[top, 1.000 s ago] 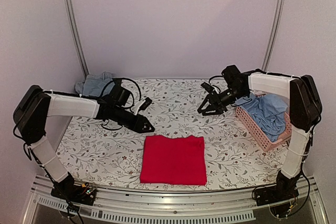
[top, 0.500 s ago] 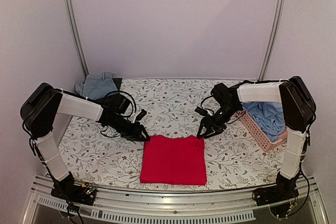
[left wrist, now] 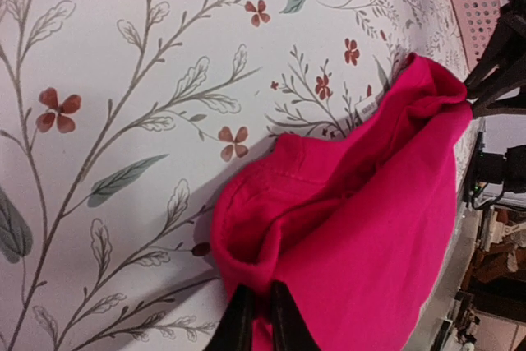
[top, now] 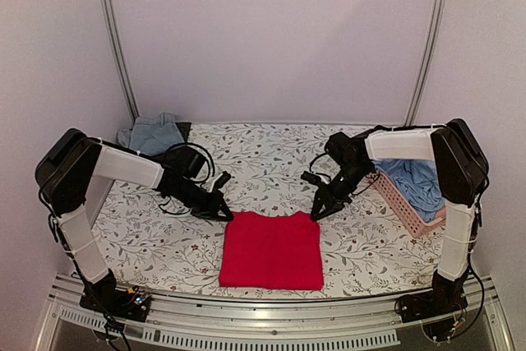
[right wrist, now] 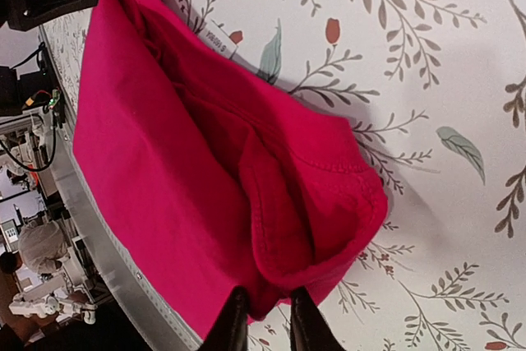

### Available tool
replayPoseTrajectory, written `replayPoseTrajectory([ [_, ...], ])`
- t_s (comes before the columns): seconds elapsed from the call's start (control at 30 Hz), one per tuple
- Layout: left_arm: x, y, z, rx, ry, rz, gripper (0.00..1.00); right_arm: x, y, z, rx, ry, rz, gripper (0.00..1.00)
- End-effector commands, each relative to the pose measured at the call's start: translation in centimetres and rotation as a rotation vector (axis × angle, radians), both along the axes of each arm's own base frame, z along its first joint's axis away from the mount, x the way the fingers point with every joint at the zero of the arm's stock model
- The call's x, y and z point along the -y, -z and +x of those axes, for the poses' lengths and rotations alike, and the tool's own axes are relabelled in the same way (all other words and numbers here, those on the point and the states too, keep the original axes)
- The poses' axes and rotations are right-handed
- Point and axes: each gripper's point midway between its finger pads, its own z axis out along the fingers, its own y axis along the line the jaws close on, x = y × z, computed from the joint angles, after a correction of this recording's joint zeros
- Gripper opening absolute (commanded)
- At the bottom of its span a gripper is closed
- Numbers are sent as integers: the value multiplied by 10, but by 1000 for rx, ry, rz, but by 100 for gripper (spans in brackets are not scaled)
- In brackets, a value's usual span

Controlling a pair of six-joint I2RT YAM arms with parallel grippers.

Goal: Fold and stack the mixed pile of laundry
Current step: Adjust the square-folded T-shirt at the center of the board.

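A bright red garment [top: 272,250] lies folded into a square near the table's front edge. My left gripper [top: 226,213] sits at its far left corner, and in the left wrist view the gripper [left wrist: 256,318] is shut on a bunched fold of the red garment [left wrist: 370,228]. At the far right corner is my right gripper [top: 317,213], which in the right wrist view [right wrist: 265,318] pinches the red garment [right wrist: 189,162] between its fingers. A light blue garment [top: 417,180] fills the basket, and another light blue one [top: 153,132] lies at the back left.
A pink slatted basket [top: 396,201] stands at the table's right side, close behind my right arm. The floral tablecloth [top: 263,162] covers the table. The metal front rail [top: 263,318] runs just below the red garment.
Both grippers came down from above the cloth to the red garment's far corners and closed on the fabric.
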Motion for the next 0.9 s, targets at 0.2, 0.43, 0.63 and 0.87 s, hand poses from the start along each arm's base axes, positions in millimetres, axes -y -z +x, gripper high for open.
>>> replayPoseTrajectory([
  [0.2, -3, -15, 14, 23, -11, -49, 0, -6, -15, 14, 67, -19, -10, 0],
  [0.43, -19, -11, 28, 56, -74, -3, 0, -1, -5, 35, 100, 54, -52, 0],
  [0.63, -27, 22, 52, 46, -137, 57, 0, 8, 37, 64, 119, 146, -132, 0],
  [0.87, -32, 33, 80, 64, -197, 96, 4, 4, 57, 93, 148, 205, -159, 0],
])
